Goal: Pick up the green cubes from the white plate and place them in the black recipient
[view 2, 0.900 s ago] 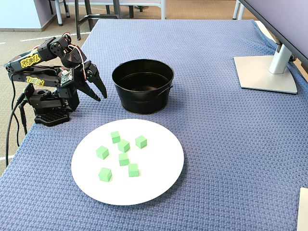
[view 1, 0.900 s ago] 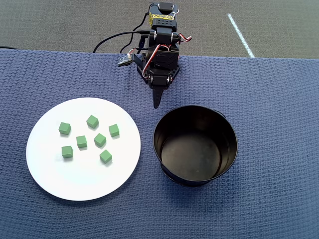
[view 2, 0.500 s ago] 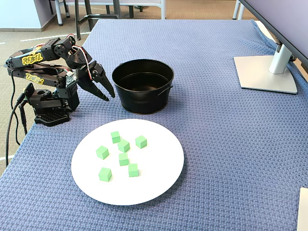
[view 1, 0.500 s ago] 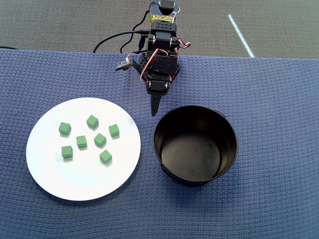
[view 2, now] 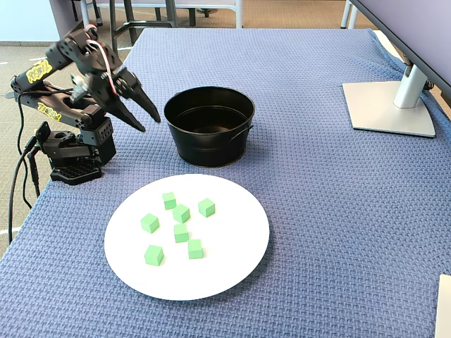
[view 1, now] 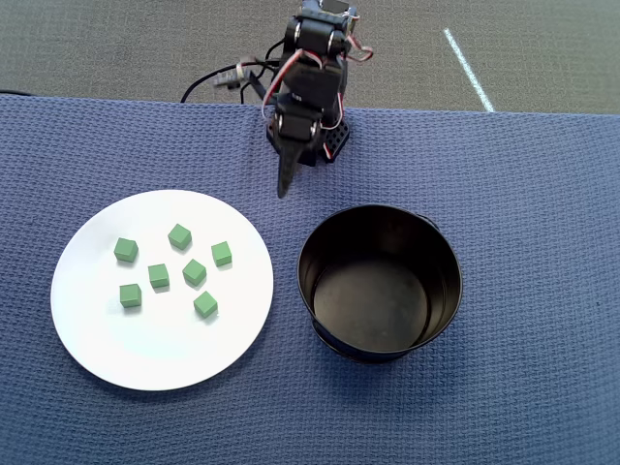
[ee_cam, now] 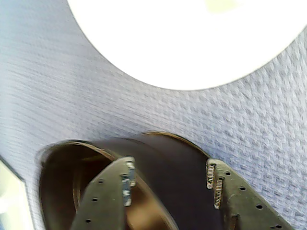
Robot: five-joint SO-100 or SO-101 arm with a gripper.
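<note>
an office, it seems — monitor stand (view 2: 390, 105) on the blue-clothed table (view 2: 317, 211), chair legs (view 2: 134, 17) on carpet behind.

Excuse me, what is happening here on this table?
A small robot arm is about to move the green cubes from the white plate into the black pot. Seven cubes lie on the plate, and the pot looks empty. The gripper hangs in the air with open fingers, holding nothing.
</note>
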